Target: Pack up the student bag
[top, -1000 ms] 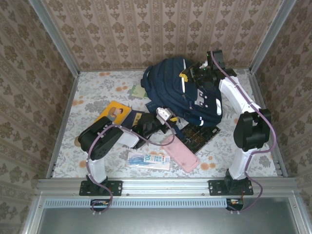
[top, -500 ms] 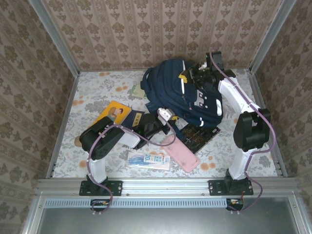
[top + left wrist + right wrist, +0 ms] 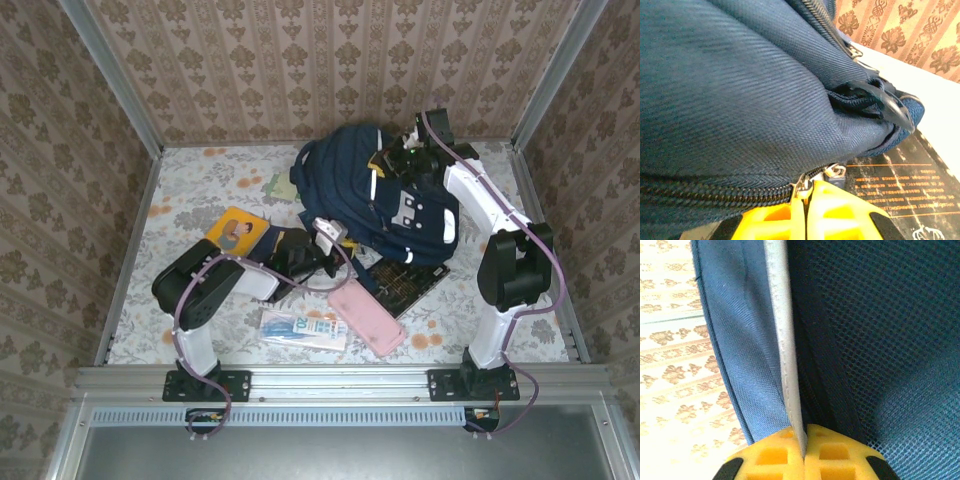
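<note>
Left gripper (image 3: pixel 802 212) and right gripper (image 3: pixel 804 452): both pinched shut on your student bag (image 3: pixel 370 200).
Left fingers meet on the zipper pull (image 3: pixel 801 189) at the bag's near edge. Right ones clamp the white stripe (image 3: pixel 785 350) beside blue mesh on its far side. Bag lies far centre-right on the table (image 3: pixel 200 190), between both claws; you can't see inside it. Dark printed sheet (image 3: pixel 900 185) lies under its near corner, writing too blurred to read.

The top camera looked down from above and behind the table's (image 3: pixel 200 190) near edge. Each wrist camera faced the student bag (image 3: pixel 372 195) at very close range; all three views shared it.
</note>
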{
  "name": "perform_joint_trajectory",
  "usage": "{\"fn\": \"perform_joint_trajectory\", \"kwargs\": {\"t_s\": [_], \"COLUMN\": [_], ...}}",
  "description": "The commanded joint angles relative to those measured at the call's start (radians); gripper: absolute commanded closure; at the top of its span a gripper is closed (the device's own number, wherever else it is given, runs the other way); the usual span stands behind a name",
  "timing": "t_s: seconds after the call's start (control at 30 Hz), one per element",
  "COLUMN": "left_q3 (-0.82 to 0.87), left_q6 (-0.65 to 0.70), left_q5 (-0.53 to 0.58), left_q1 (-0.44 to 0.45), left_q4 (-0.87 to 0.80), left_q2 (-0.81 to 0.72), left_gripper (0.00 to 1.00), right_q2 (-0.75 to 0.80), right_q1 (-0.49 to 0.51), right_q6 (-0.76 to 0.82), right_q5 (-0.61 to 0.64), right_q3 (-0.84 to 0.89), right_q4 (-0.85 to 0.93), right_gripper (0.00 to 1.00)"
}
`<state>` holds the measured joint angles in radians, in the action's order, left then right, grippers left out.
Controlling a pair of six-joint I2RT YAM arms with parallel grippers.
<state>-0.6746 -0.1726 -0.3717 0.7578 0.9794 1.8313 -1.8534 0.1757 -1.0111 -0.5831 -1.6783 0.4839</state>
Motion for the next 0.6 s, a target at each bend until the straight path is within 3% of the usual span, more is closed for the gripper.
{"fn": "perform_joint_trajectory", "kwargs": {"t_s": [0.0,0.17,0.3,0.37,0.43,0.57], "left_q3": [-0.01,-0.031,-0.082,-0.113,-0.143,-0.202], "left_q6": [-0.185,-0.277,-0.364,-0.424,-0.492,-0.66], "left_q5": [-0.128,-0.209,-0.264,-0.3,-0.317,-0.357], "left_q1": [-0.062,-0.089,-0.106,-0.118,-0.134,-0.16], "left_q4": [0.004,-0.034,-0.058,-0.05,-0.043,-0.014], "left_q2": [-0.035,-0.008,0.018,0.033,0.048,0.088], "left_gripper": [1.0,1.0,1.0,1.0,1.0,1.0], "right_q2": [0.061,0.046,0.036,0.047,0.074,0.172], "right_q1": [-0.008,0.011,0.033,0.042,0.052,0.088], "right_q6": [0.144,0.235,0.276,0.286,0.3,0.337], "right_q5": [0.114,0.214,0.283,0.347,0.413,0.557], "right_q3": [-0.008,-0.007,-0.012,-0.021,-0.025,0.028], "right_q4": [0.077,0.119,0.151,0.186,0.218,0.24], "right_gripper": [1.0,1.0,0.6,0.47,0.4,0.39]}}
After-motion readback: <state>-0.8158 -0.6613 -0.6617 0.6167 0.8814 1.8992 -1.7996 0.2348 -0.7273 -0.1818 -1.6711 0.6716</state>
